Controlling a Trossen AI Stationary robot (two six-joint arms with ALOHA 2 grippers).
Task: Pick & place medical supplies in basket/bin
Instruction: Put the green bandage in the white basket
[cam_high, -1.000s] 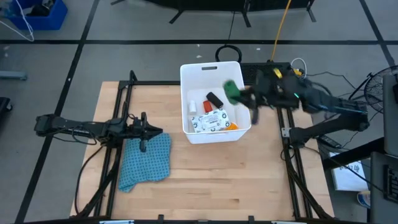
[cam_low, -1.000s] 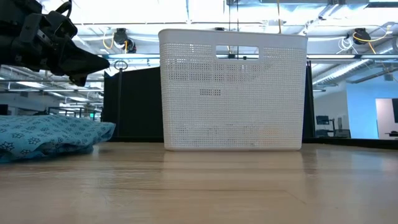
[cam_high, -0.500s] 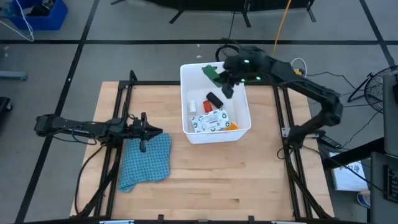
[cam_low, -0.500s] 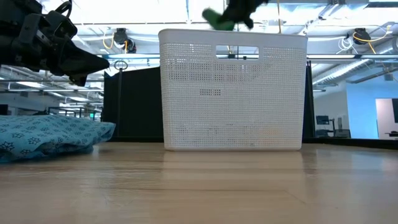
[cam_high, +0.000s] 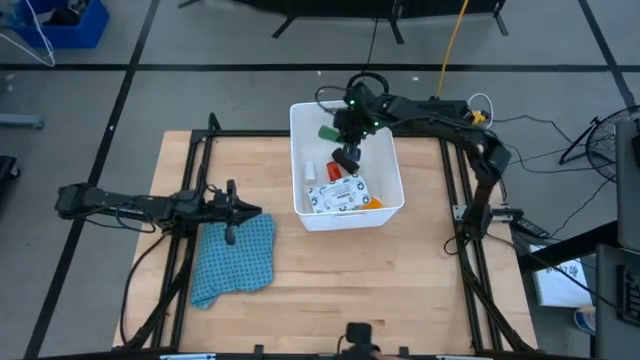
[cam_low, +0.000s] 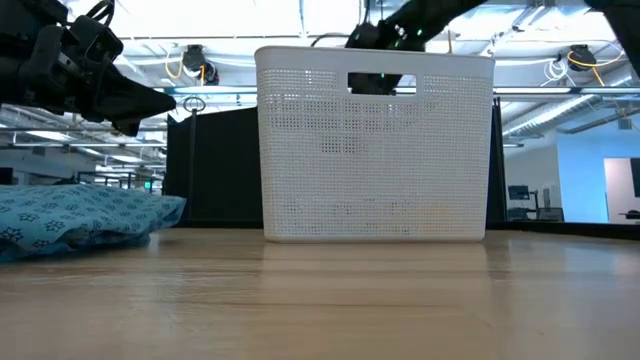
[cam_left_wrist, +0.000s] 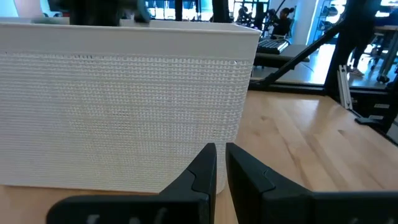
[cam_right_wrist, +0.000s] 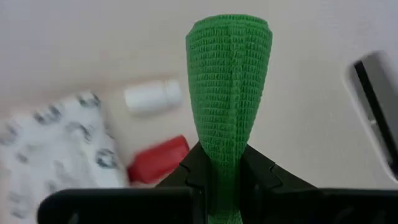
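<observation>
Pale wooden table inside black frame, grey floor around. White rectangular perforated plastic tub at far centre, holding white printed flat packet (print unreadable), black block, red-orange bottle. Blue patterned cloth at left. Right arm reached over tub's far end; right gripper clamped on green woven roll above contents. Left arm extended low; left gripper over cloth, fingers nearly together, empty.

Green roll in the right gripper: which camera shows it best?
The right wrist view: the green roll stands mid-frame, pinched between the right gripper's fingers above the tub's contents. The high view shows only a small green patch over the white tub. The low and left wrist views hide it.
</observation>
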